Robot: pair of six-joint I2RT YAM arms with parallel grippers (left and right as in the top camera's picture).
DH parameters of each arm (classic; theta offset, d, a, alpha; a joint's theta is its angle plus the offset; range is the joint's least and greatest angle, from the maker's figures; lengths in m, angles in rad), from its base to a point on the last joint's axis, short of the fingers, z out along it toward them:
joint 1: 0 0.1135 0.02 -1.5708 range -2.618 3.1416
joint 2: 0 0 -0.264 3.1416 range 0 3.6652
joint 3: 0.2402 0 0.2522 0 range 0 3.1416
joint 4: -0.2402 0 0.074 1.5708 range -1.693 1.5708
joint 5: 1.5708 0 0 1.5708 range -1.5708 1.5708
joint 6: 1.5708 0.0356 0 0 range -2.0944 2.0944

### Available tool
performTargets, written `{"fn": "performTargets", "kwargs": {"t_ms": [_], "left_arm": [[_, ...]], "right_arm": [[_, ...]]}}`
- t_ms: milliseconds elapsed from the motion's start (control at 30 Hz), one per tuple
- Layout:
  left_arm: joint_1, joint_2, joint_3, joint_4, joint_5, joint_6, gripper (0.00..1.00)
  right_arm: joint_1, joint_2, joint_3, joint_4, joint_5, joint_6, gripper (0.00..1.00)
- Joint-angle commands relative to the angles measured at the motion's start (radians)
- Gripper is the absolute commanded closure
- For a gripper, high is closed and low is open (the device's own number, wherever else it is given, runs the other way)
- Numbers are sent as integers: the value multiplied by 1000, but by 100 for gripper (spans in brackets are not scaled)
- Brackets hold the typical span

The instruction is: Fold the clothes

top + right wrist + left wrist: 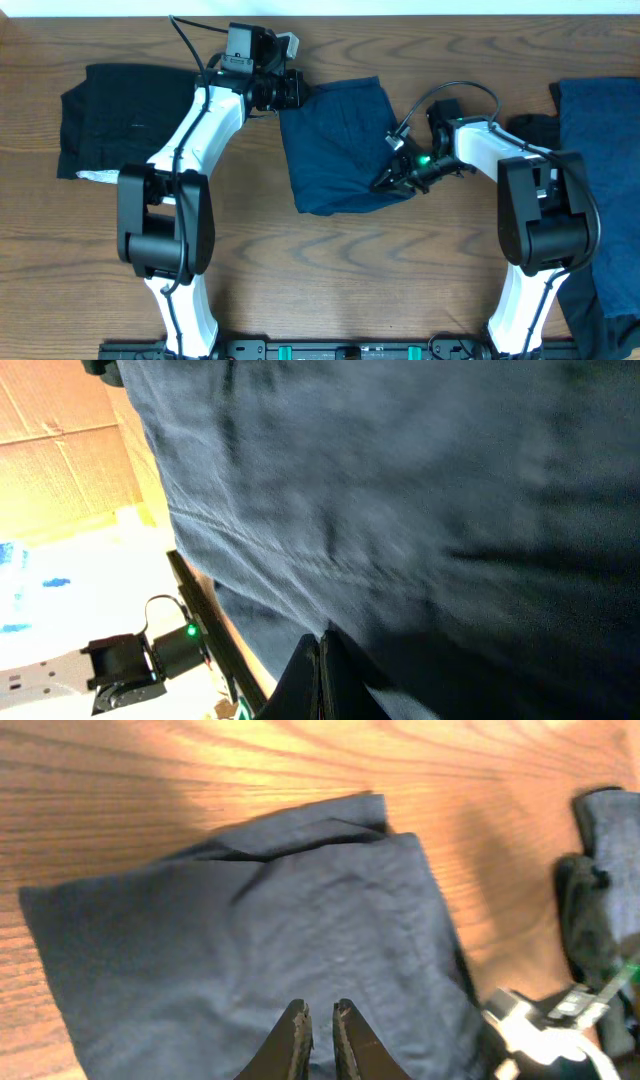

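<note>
Soft, even light from above washes the wooden surface (330,250), shadows faint. Seen from the left wrist, the wood burns orange under glare, a dark shadow pooling at upper left. The right wrist's view is smeared: the navy cloth (420,480) blurs close to the lens, the background blown white.

a navy garment (340,140) lies near the middle of the table (300,270), folded into a rough, tilted rectangle. its surface is softly wrinkled, and one layer peeks out along an edge. a black garment (115,115) lies flat at the left, with a small white tag (95,177) at its near corner. at the right edge a blue garment (600,120) lies spread over black cloth (528,125).
</note>
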Motion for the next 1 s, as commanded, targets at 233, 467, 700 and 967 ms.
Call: {"fn": "performTargets", "kwargs": {"t_ms": [233,467,700,967], "left_arm": [[9,172,4,129,-166,-18,89],[11,226,5,203,-223,-103,88],[11,77,5,171,-137,-106,73],[0,-138,5,-101,-137,-106,71]], "right_arm": [[-26,-26,-5,-52,146,-43,99],[-9,-26,-5,-48,180,-43,99],[-15,-27,-4,-53,157,-42,99],[-80,-59,77,-124,69,-43,74]]}}
